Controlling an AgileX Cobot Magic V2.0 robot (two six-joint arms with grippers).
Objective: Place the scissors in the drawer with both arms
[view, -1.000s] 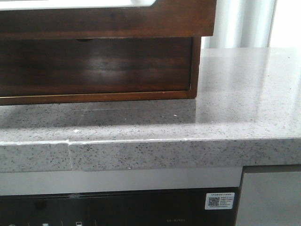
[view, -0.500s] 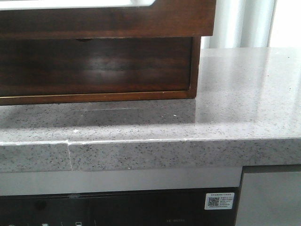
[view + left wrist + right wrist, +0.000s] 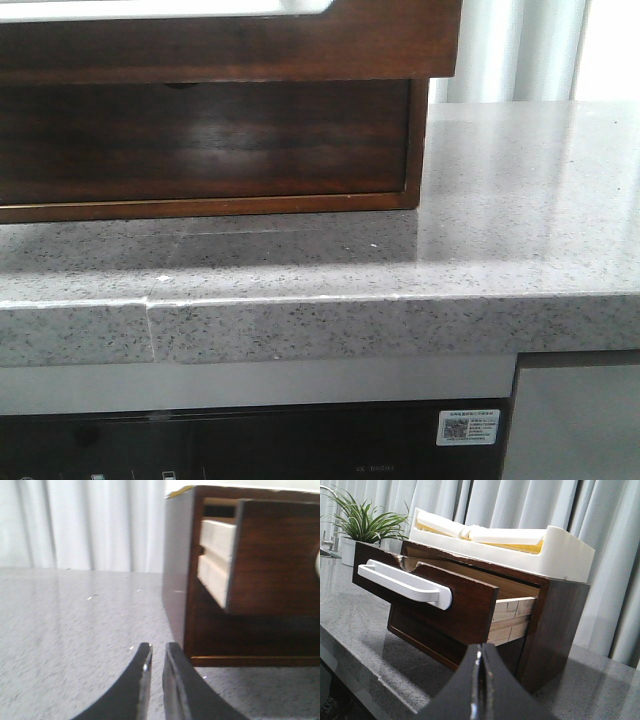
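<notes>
The scissors are not in any view. The dark-brown drawer (image 3: 230, 45) is pulled out from its wooden cabinet (image 3: 200, 140) and fills the top of the front view. The right wrist view shows the drawer (image 3: 460, 605) open, with a white bar handle (image 3: 405, 582) and pale wood sides. The left wrist view shows the drawer (image 3: 280, 555) from the cabinet's other side. My left gripper (image 3: 157, 650) hangs over the counter beside the cabinet, jaws a narrow gap apart and empty. My right gripper (image 3: 481, 652) is shut and empty, in front of the cabinet's corner.
The cabinet stands on a grey speckled stone counter (image 3: 500, 200). A white tray with yellow inside (image 3: 520, 545) sits on top of the cabinet. A potted plant (image 3: 365, 525) stands behind. Curtains hang at the back. A dark appliance panel (image 3: 250, 440) sits under the counter edge.
The front view has shifted by a few pixels; nothing else has visibly changed.
</notes>
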